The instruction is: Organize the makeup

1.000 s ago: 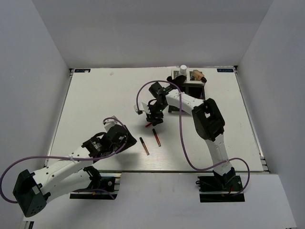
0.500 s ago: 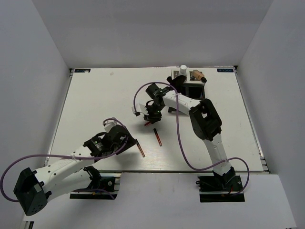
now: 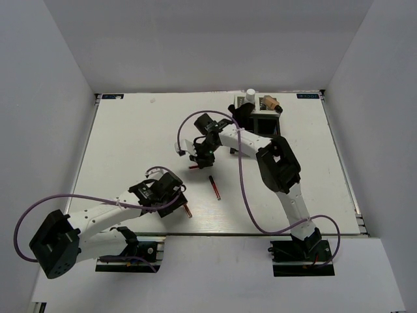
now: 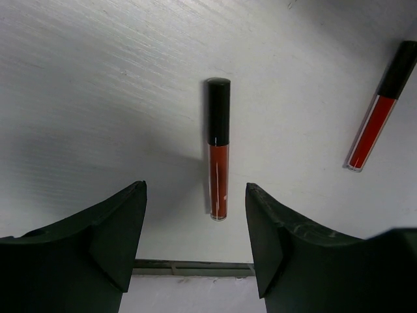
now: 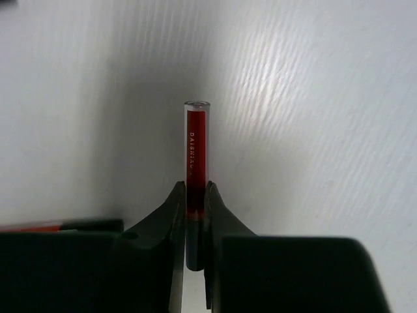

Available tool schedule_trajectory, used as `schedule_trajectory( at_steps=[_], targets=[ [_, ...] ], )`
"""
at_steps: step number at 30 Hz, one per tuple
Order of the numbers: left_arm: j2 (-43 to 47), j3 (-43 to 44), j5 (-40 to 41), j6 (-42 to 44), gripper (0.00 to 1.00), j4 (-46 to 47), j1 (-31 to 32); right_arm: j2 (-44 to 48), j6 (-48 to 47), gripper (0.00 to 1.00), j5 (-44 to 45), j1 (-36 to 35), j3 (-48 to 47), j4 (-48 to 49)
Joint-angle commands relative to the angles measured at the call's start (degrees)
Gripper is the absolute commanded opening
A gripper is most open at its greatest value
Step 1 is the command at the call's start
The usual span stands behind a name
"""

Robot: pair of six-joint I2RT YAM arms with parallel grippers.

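My right gripper (image 5: 195,195) is shut on a thin red-black lip gloss tube; the red end sticks out past the fingertips and the dark cap sits between the jaws. From above, this gripper (image 3: 198,161) is at mid-table with the tube (image 3: 193,167) just showing. My left gripper (image 4: 195,235) stands open over a second red-black lip gloss tube, which lies on the table ahead of the fingers, cap pointing away. In the top view this tube (image 3: 187,210) lies by the left gripper (image 3: 180,201). A third lip gloss tube lies between the arms.
The black compartment box (image 3: 266,120) stands at the back, with a white bottle (image 3: 250,96) and a tan bottle (image 3: 269,102) by it. The table's near edge (image 4: 195,267) runs just under the left fingers. Grey walls enclose the table.
The right gripper has closed on its lip gloss tube and shifted left. The left arm has come down and slightly toward the near edge, and now stands over the lip gloss tube there.
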State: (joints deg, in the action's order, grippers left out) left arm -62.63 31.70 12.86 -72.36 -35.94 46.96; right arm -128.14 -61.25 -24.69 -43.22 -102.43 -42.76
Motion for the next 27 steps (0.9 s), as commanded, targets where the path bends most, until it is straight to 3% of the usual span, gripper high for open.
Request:
schedule_trajectory(
  at_steps=[1, 5, 8, 13, 15, 16, 20, 27],
  targets=[
    [0.84, -0.76, -0.38, -1.47, 0.72, 1.13, -0.20, 0.95, 12.25, 0.00, -11.24, 1.03, -8.82, -2.59],
    [1.72, -2.43, 0.41, -2.00, 0.72, 1.84, -0.20, 7.53, 21.16, 0.00, -25.81, 4.54, -12.09, -0.31],
    [1.29, -2.61, 1.55, -2.52, 0.72, 0.70, -0.20, 16.23, 27.23, 0.00, -31.27, 8.40, -4.56, 8.37],
    [-0.56, -1.30, 4.53, -3.05, 0.72, -2.28, -0.20, 32.49, 33.91, 0.00, -38.06, 18.07, 15.92, 29.34],
    [-1.09, -1.03, 5.59, -3.05, 0.72, -2.64, -0.20, 38.82, 39.35, 0.00, -38.94, 22.53, 24.94, 37.80],
    [-1.18, -0.86, 6.73, -3.05, 0.72, -2.99, -0.20, 40.67, 41.89, 0.00, -39.21, 23.61, 27.52, 47.24],
    [-1.44, -0.50, 8.49, -3.05, 0.72, -4.13, -0.20, 47.44, 52.97, 0.00, -36.84, 30.02, 37.73, 62.87],
    [-1.09, -1.12, 9.81, -2.79, 0.72, -3.96, -0.20, 45.26, 67.57, 0.00, -30.08, 38.30, 49.26, 88.80]
  ],
)
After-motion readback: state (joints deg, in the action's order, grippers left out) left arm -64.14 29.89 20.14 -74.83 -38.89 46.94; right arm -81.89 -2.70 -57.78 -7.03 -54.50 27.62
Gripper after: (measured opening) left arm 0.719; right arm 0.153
